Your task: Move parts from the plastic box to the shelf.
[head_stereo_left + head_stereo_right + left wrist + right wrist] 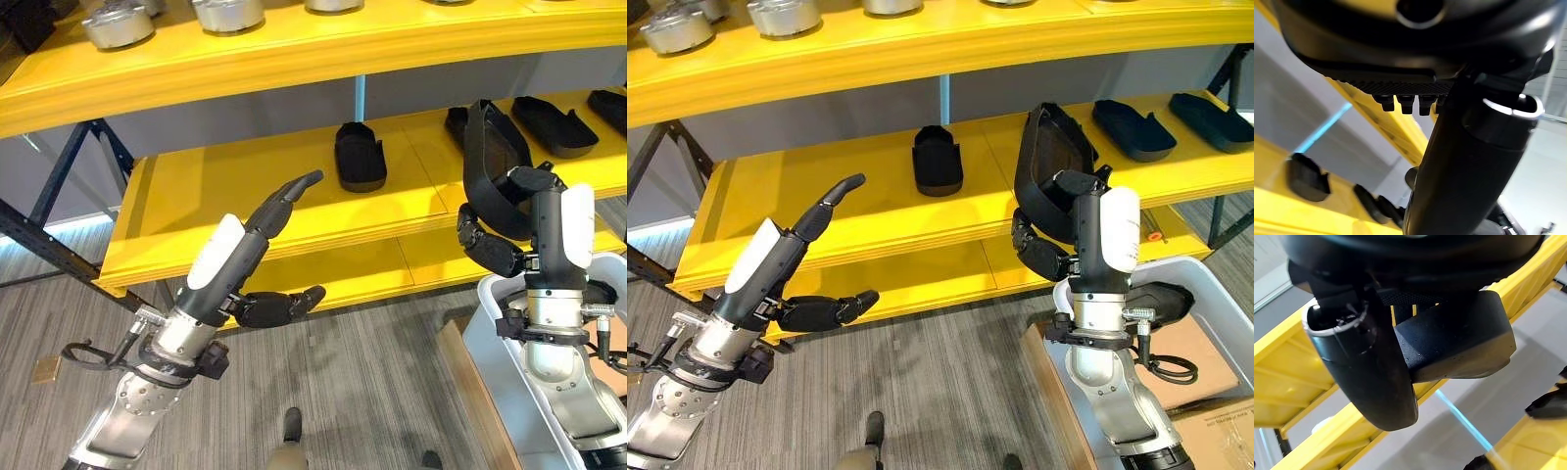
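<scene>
My right hand [1058,230] is shut on a black curved part [1050,157] and holds it upright in front of the middle yellow shelf [823,211]. The right wrist view shows the same black part [1459,340] pinned between thumb and fingers. My left hand [265,264] hovers open before the shelf's left half, fingers straight, thumb spread, nothing in it. A black part [360,157] rests on the middle shelf between the hands. More black parts [1132,127] lie further right on it. The white plastic box [1225,294] stands at the lower right, with another black part [1161,299] inside.
Metal round parts [118,24] line the top yellow shelf [294,54]. A blue-black shelf leg [59,176] slants at the left. A cardboard sheet [1176,357] lies in the box. Grey striped floor [343,382] spreads below, with a person's shoes [292,423] on it.
</scene>
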